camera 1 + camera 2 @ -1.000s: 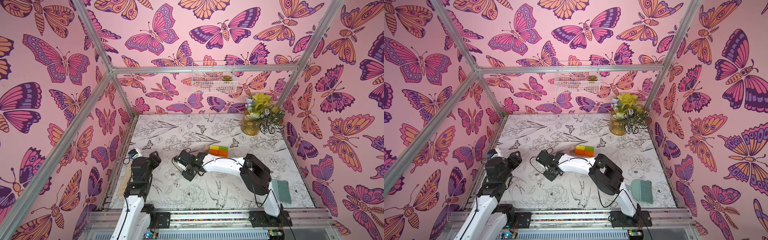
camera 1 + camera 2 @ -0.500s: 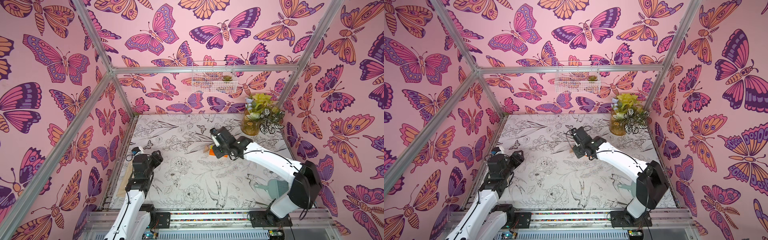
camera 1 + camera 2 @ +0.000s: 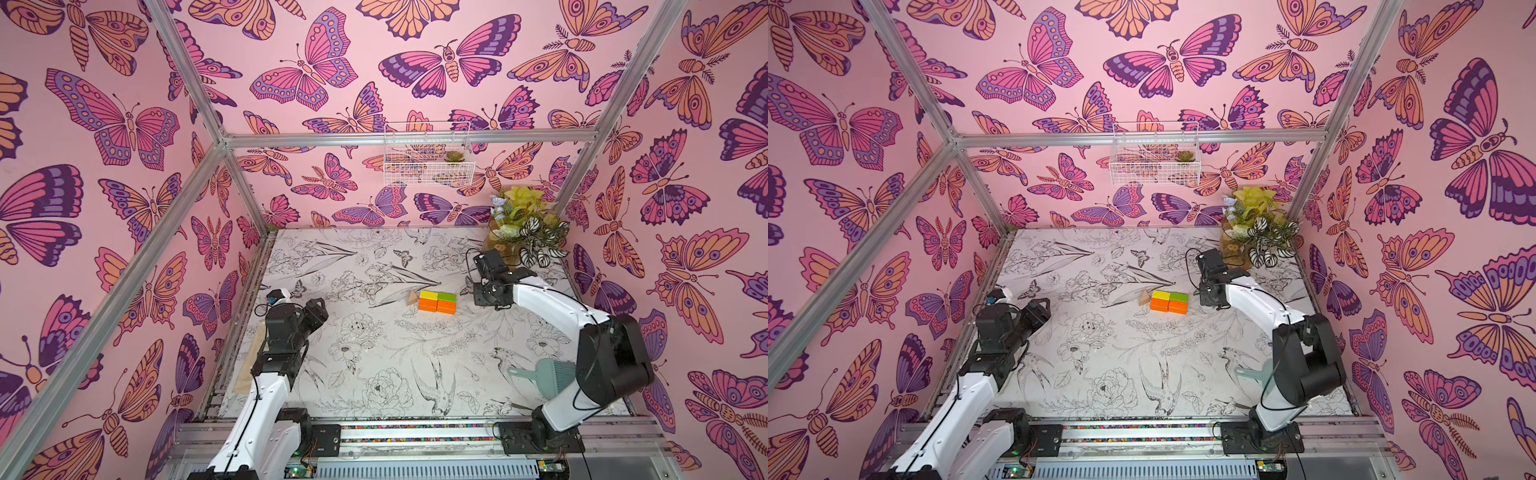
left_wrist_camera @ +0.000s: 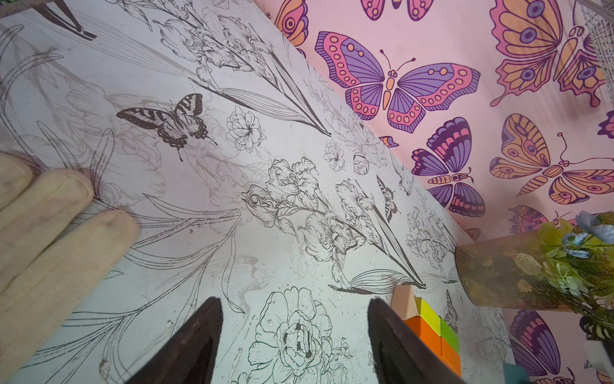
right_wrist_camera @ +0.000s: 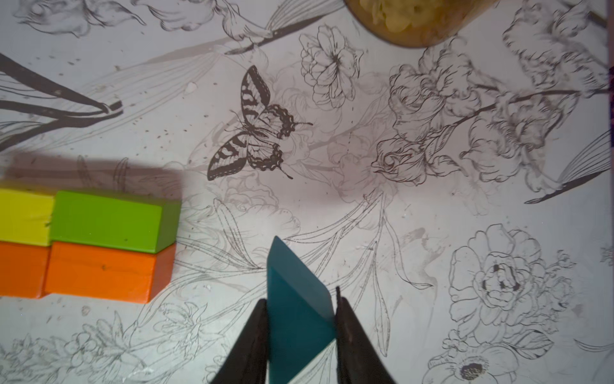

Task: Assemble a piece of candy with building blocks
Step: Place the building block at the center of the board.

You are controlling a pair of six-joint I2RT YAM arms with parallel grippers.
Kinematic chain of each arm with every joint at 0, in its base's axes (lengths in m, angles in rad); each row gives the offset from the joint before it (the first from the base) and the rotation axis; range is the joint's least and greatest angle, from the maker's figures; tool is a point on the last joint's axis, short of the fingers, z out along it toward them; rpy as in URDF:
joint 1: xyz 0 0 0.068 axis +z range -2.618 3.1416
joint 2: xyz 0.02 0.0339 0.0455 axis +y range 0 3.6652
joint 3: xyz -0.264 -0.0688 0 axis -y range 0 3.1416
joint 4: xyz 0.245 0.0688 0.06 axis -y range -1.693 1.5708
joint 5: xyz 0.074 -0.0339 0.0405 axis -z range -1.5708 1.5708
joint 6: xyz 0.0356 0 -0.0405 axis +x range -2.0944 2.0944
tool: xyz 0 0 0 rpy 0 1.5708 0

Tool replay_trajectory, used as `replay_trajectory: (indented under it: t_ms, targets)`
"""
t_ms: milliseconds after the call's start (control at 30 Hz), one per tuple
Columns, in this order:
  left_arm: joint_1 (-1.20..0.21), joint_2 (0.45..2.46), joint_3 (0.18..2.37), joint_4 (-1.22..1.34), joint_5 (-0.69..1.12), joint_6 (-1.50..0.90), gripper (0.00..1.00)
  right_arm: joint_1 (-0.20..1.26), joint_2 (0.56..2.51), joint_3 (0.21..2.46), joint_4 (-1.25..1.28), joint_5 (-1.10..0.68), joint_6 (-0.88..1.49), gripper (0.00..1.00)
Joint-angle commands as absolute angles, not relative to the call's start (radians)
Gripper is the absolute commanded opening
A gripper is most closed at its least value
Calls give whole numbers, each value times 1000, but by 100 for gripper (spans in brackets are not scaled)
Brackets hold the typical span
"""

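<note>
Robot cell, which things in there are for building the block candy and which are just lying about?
For the job: yellow brick, green brick, orange bricks, tan triangle, teal triangle held in the right gripper.
Just lying about: vase of flowers, wire basket, small dustpan.

Floral-print table (image 3: 374, 365), seen from above. The middle, the near strip and the far left lie bare, wide enough for a gripper to pass from any side. The obstacles sit right of centre: four bricks (image 3: 437, 301) packed into a rectangle, with a tan triangle (image 3: 412, 298) touching their left end. Just right of them the right gripper (image 5: 300, 299), clamped on a teal triangle (image 5: 289, 332), leaves only a narrow gap. Behind it a vase of plants (image 3: 519, 224) fills the far right corner. A dustpan (image 3: 548, 372) lies near right (partly hidden by the right arm (image 3: 615, 361)). The left arm (image 3: 291, 328) and a cream glove-like thing (image 4: 43, 232) crowd the left edge.
</note>
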State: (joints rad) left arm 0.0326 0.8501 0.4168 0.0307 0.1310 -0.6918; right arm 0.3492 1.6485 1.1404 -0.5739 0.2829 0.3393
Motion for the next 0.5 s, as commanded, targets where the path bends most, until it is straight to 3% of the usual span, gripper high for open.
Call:
replay_trajectory:
  t_ms: [0,467]
  targets:
    - [35,843,437,54,151,-674,72,340,1703,1172,-497,274,422,30]
    - [36,839,425,52,168,-678,72,310,1847,1214,-374,247,540,31]
